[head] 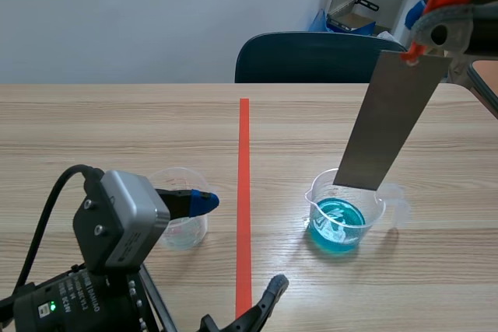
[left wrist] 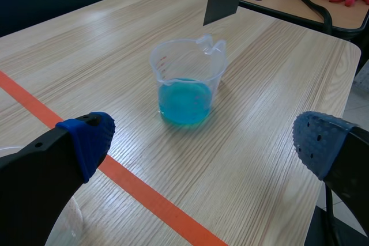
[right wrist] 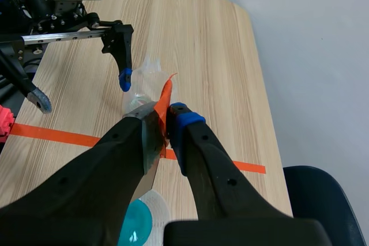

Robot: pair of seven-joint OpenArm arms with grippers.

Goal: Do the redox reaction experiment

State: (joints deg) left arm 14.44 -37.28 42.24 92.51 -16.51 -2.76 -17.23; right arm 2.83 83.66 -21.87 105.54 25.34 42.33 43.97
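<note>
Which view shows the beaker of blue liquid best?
The left wrist view: the beaker of blue liquid stands unobstructed ahead of the left claw. In the scene view the metal strip overlaps its rear rim. The right wrist view shows only a sliver under the right claw.

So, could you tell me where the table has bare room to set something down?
The far half of the table is bare on both sides of the tape line, as is the wood between that line and the beaker. Crowded: beside the cup of clear liquid, where the left pincer sits open, and above the beaker, where the right pincer holds the metal sheet.
</note>
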